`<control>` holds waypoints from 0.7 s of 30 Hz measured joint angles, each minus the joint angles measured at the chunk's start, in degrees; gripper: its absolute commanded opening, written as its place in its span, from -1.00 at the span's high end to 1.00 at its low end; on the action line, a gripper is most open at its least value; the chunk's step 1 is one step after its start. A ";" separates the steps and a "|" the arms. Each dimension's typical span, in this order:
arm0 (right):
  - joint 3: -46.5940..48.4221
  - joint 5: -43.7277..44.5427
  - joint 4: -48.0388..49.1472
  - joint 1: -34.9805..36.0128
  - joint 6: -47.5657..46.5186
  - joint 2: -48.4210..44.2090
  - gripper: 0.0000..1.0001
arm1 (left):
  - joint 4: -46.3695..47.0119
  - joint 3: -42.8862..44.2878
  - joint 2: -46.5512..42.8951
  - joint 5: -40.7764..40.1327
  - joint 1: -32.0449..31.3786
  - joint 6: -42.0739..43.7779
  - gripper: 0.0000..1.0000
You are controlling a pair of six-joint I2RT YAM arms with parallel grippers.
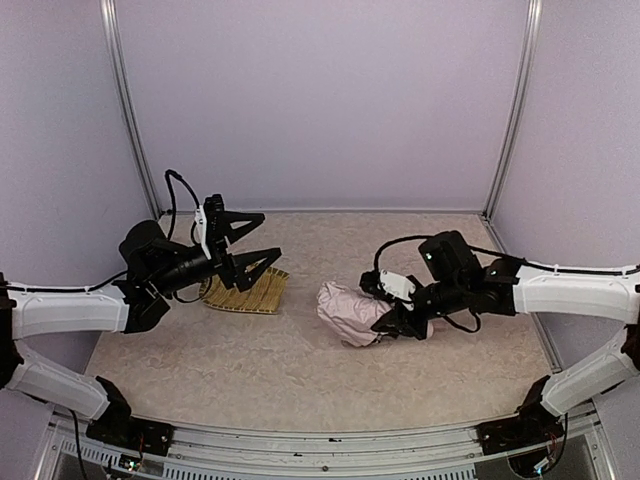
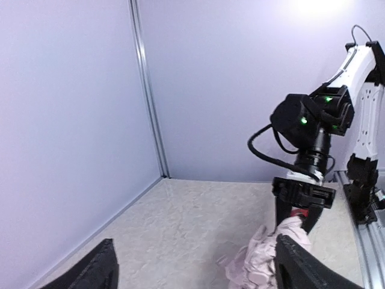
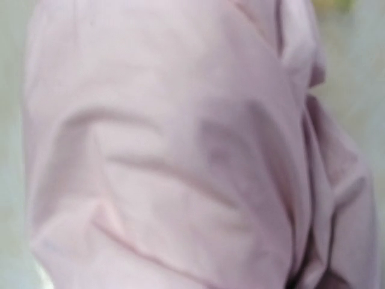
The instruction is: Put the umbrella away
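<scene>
Pale pink fabric, creased and bunched into a loose bundle, is all that shows of the umbrella (image 1: 348, 312). It is held above the table (image 1: 300, 385), to the right of the woven yellow tray (image 1: 248, 293) and apart from it, with bare surface between the two. In my right wrist view the fabric fills almost the whole picture in soft folds (blurred at this closeness), with a thin dark patch at the lower right edge.

1. Right gripper (image 1: 393, 322): placed at the end of the bundle that is farther from the tray. My fingers (image 2: 283, 208) point down and pinch the top of the pink fabric. A small red spot sits between them; I cannot tell what it is.
2. Left gripper (image 1: 256, 241): raised over the far side of the tray, with the jaws spread wide and nothing between them. It points across the tray toward the umbrella.

Surface: the table is pale beige with a faint marbled pattern, and the tray lies flat on it.

Room: plain pale lilac walls (image 1: 320, 100) enclose the table behind and to both sides of the tray. A thin metal post (image 1: 128, 110) stands in the corner behind the tray, and a second post (image 1: 516, 110) stands in the opposite corner.
</scene>
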 measured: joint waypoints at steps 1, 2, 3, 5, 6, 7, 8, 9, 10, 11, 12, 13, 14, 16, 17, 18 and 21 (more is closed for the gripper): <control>1.49 -2.08 -0.76 -1.27 0.07 -1.14 1.00 | -0.76 1.25 0.00 0.31 -0.70 0.13 -0.45; 3.06 -3.98 -1.60 -2.45 0.15 -2.16 1.00 | -1.11 2.03 -0.07 0.74 -1.33 0.57 -0.38; 4.42 -5.49 -2.23 -3.28 0.15 -2.97 1.00 | -1.20 2.21 -0.22 1.16 -1.73 0.66 -0.33; 7.58 -8.70 -3.87 -4.90 0.15 -4.52 1.00 | -0.96 0.94 -0.76 2.14 -2.71 1.03 -0.25; 9.35 -10.32 -4.76 -5.60 0.15 -5.05 1.00 | -0.81 -0.24 -0.92 2.47 -3.39 1.46 -0.25; 10.78 -11.69 -5.40 -6.03 0.13 -5.38 1.00 | -0.83 -1.60 -0.96 2.71 -4.22 1.97 -0.27; 12.55 -13.66 -6.29 -6.54 0.07 -5.60 1.00 | -0.92 -2.95 -0.90 2.91 -5.35 2.67 -0.29; 14.25 -15.50 -7.06 -6.82 -0.09 -5.75 1.00 | -1.20 -4.13 -0.76 3.23 -6.67 3.48 -0.32; 15.93 -17.11 -7.82 -6.93 -0.28 -5.79 1.00 | -1.53 -4.92 -0.48 3.63 -7.96 4.09 -0.34; 17.57 -18.56 -8.74 -6.99 -0.66 -5.79 1.00 | -1.79 -5.25 -0.11 3.89 -8.94 4.81 -0.35; 18.84 -19.65 -9.60 -7.04 -1.03 -5.79 1.00 | -1.90 -5.38 0.52 4.24 -10.01 5.49 -0.35; 20.48 -21.00 -10.75 -7.08 -1.44 -5.77 1.00 | -1.79 -5.38 1.25 4.35 -10.82 6.23 -0.35; 22.08 -22.27 -11.85 -7.08 -1.95 -5.75 1.00 | -1.81 -5.38 1.99 4.37 -11.26 6.75 -0.35; 24.96 -23.98 -13.29 -7.10 -2.45 -5.64 1.00 | -1.77 -5.20 3.74 4.39 -11.56 7.69 -0.39; 26.10 -24.46 -13.38 -7.10 -2.36 -5.57 1.00 | -1.75 -5.09 4.57 4.37 -11.69 7.91 -0.42; 26.84 -24.65 -13.31 -7.10 -2.10 -5.55 1.00 | -1.66 -4.98 5.62 4.31 -11.85 8.11 -0.45; 28.04 -24.92 -11.80 -7.13 0.20 -5.55 1.00 | 1.09 -4.94 9.22 3.91 -13.31 8.13 -0.49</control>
